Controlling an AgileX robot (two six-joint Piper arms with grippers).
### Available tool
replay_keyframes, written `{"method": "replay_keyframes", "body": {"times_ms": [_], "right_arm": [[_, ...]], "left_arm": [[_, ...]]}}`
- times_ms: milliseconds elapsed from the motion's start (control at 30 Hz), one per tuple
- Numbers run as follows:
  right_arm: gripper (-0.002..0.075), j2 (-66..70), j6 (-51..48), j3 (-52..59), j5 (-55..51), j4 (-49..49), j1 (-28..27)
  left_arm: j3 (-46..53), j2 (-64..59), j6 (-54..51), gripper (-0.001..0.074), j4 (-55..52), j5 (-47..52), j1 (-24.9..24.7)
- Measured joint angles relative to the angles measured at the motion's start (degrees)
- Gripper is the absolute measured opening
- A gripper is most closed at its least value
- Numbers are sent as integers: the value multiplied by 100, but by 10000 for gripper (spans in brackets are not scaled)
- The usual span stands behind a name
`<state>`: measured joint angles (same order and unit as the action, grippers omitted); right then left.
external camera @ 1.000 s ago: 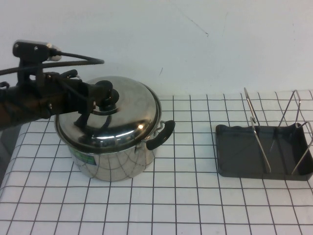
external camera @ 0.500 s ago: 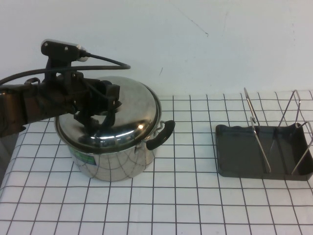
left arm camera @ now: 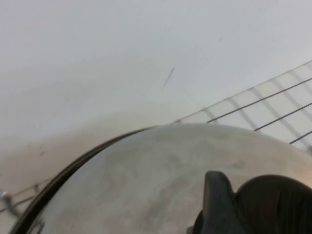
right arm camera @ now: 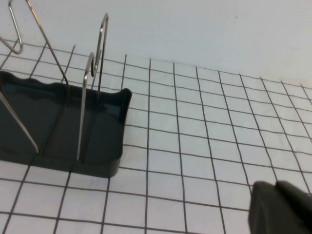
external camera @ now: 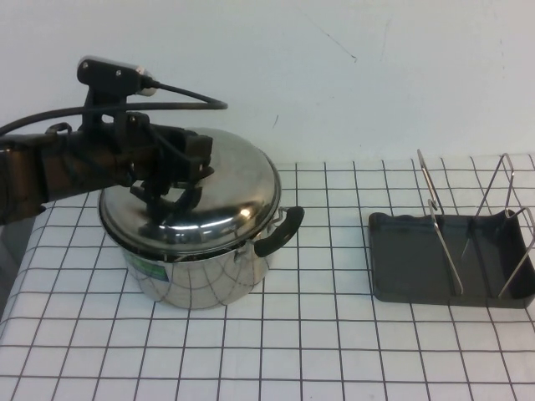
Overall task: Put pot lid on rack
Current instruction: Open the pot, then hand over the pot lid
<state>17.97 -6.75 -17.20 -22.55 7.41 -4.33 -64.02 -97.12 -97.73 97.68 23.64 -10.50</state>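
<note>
The shiny steel pot lid (external camera: 230,188) with its black knob sits slightly raised and tilted on the steel pot (external camera: 201,280) at the left of the table. My left gripper (external camera: 178,174) reaches in from the left and is shut on the knob. In the left wrist view, the lid's dome (left arm camera: 156,180) fills the lower part, with the knob (left arm camera: 280,204) against one finger (left arm camera: 217,204). The dark grey rack (external camera: 418,263) with wire dividers stands at the right and also shows in the right wrist view (right arm camera: 53,131). My right gripper (right arm camera: 280,209) is shut and empty over the cloth beside the rack.
The pot has a black side handle (external camera: 280,232) pointing towards the rack. A white checked cloth (external camera: 334,334) covers the table, with bare cloth between pot and rack. A white wall is close behind.
My left gripper has moved right over the knob and closed on it. The lid has shifted a little to the right and risen at its edge. The rack has not moved.
</note>
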Motion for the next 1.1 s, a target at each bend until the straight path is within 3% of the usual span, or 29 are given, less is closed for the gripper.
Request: {"method": "replay_keyframes", "body": {"times_ms": [200, 300, 433, 600, 733, 833, 1033, 1100], "right_arm": [[-4, 0, -123, 0, 84, -93, 0], [-4, 0, -137, -65, 112, -777, 0], [-4, 0, -841, -472, -28, -3076, 0], [-4, 0, -3368, -883, -608, -6913, 0], [10, 0, -5160, -923, -1174, -9525, 0], [95, 0, -5328, -927, -1290, -10122, 0], [449, 0, -4489, -936, -1435, -10161, 0], [530, 0, -4179, -936, -1435, -10150, 0]], "left_arm": [[-214, 244, 0, 328, -28, 534, -8], [-282, 499, 82, 328, -46, 768, -8], [-427, 811, 616, 328, -113, 1587, -8], [-735, 921, 1590, 328, -140, 2707, -244], [-827, 921, 1871, 328, -203, 2888, -844], [-962, 921, 1894, 328, -247, 2831, -1288], [-1389, 911, 1894, 328, -279, 2634, -1927], [-1534, 911, 1894, 328, -279, 2552, -2069]]}}
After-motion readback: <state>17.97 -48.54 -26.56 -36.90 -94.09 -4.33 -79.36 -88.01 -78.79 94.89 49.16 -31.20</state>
